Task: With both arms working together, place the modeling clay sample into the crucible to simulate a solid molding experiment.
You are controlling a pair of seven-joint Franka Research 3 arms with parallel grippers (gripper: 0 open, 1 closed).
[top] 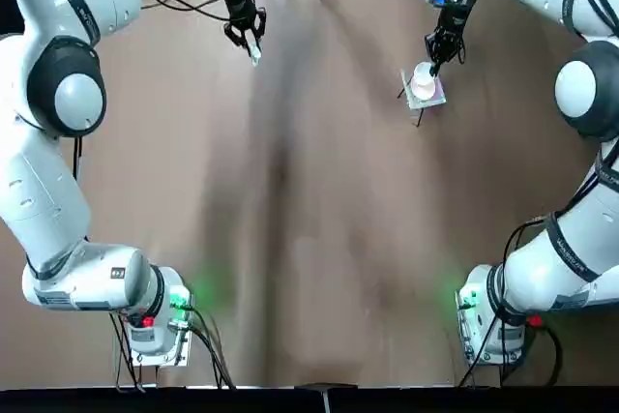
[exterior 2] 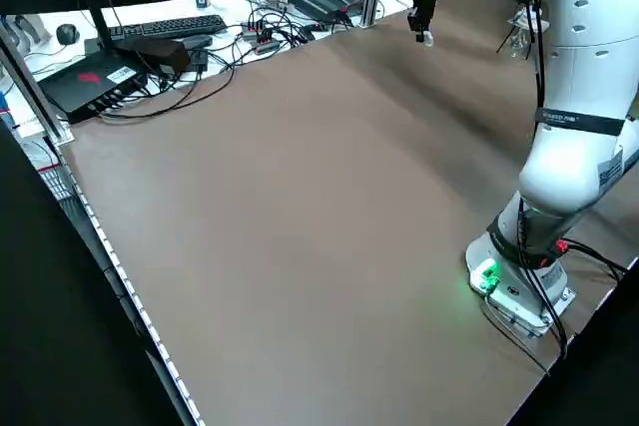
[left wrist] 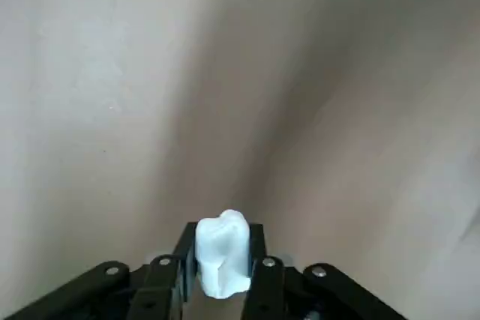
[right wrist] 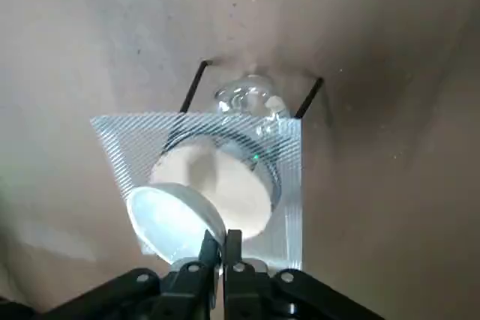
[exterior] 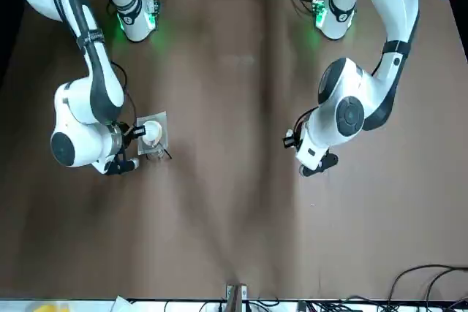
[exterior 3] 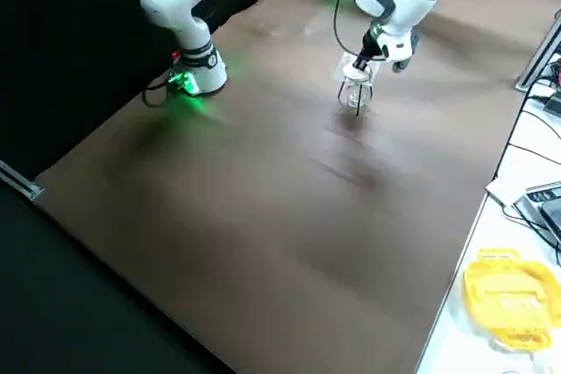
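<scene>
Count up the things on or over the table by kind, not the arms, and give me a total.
Modeling clay sample, held in the left end effector: 1
Crucible: 1
Glass burner under the pad: 1
Grey mesh pad: 1
Wire stand under the pad: 1
Total: 5

clay: we are seeing a small whitish clay lump [left wrist: 223,253]
crucible: we are seeing a round white ceramic cup [right wrist: 217,185]
pad: we are seeing a grey striped square mesh pad [right wrist: 127,139]

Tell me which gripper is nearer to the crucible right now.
The right gripper. It holds the crucible just over the mesh pad. The left gripper is far across the table, shut on the modeling clay sample.
</scene>
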